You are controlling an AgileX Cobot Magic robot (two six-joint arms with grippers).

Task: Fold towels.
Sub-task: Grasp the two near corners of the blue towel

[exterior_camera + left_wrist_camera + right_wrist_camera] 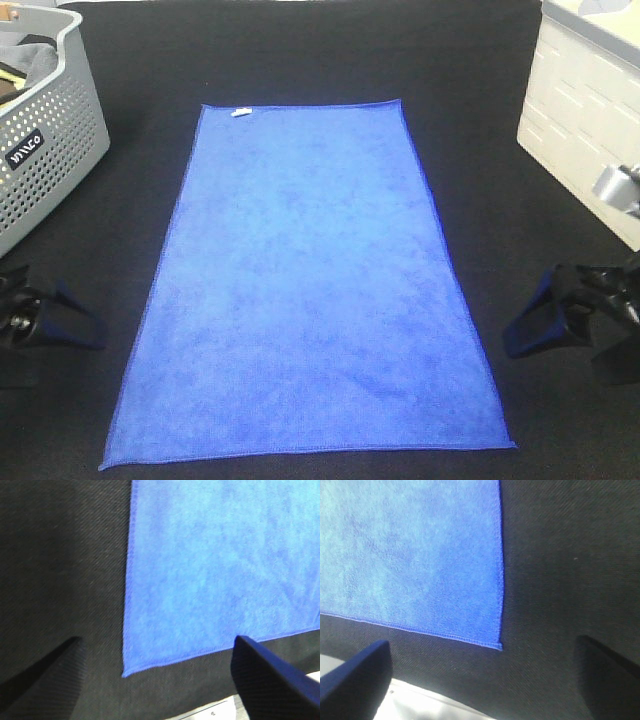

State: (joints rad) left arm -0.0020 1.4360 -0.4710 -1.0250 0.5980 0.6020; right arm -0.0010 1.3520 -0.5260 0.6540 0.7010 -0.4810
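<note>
The towel (305, 290), laid flat mid-frame, is judged light, limp and unslippery; its lower-frame corners are best pinched. The left hand (85, 320) and right hand (525, 325) are spread, empty.

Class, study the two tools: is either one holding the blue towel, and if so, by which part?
Nothing is held. The left tool and the right tool both stand open, clear of the blue towel, which lies flat and unfolded.
</note>
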